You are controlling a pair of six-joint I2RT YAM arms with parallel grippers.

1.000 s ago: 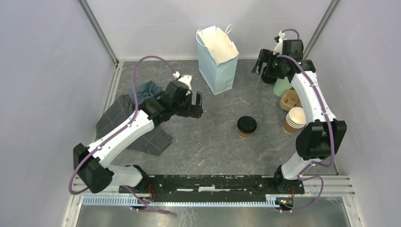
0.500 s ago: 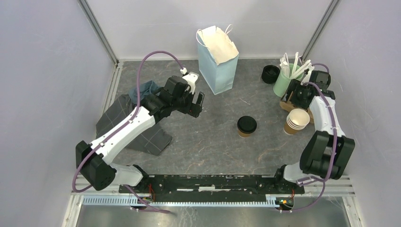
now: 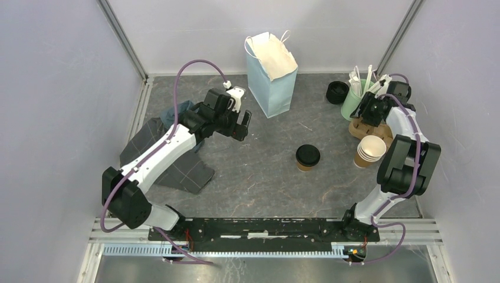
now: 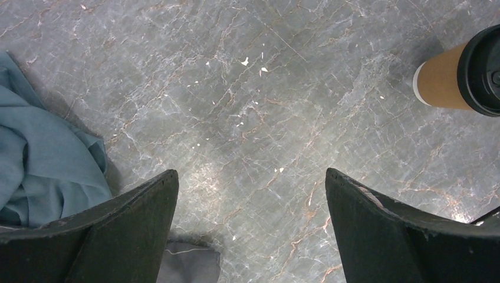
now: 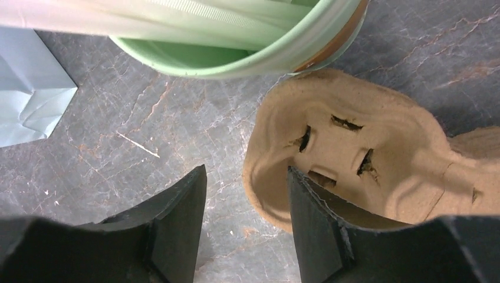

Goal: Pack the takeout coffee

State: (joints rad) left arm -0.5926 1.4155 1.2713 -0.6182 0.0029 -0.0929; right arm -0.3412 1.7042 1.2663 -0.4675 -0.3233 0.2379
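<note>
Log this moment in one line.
left gripper: open; right gripper: closing, astride rim of brown pulp cup carrier; black-lidded brown kraft paper cup: upright, untouched

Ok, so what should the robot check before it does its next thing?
1. Coffee cup standing up with its lid on: ok.
2. Bag standing with its top open: ok.
3. Left hand open and empty, ready to grab: ok.
4. Nothing standing between the coffee cup and the bag: ok.
5. Right hand holding the cup carrier tight: not yet. The carrier's edge sits between the fingers, but a gap shows on one side.
</note>
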